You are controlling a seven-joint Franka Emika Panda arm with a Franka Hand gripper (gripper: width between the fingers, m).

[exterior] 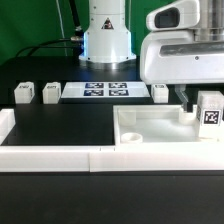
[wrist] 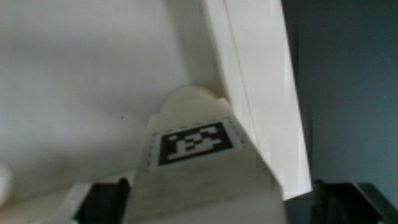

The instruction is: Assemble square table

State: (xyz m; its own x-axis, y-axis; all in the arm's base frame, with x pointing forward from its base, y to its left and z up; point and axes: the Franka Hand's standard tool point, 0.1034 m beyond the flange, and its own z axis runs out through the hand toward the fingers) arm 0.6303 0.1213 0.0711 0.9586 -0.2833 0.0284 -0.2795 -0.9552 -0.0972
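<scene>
One square tabletop (exterior: 150, 128), the largest part, lies on the black desk (exterior: 60, 125) at the lower right of the exterior view, raised rim upward. Behind it, I see the marker board (exterior: 98, 91) lying flat at centre frame. The tool (wrist: 222, 204) hangs over the tabletop's end at the exterior view's right edge, with the tagged leg (exterior: 208, 112) between its fingers (wrist: 107, 200). In the wrist view the fingers flank that leg, close beside the tabletop's rim; I cannot tell whether they press on it. Three loose legs lie in the back row: the far-left leg (exterior: 23, 93), the second leg (exterior: 52, 92) near it, and the third leg (exterior: 160, 92) just right of the marker board.
</scene>
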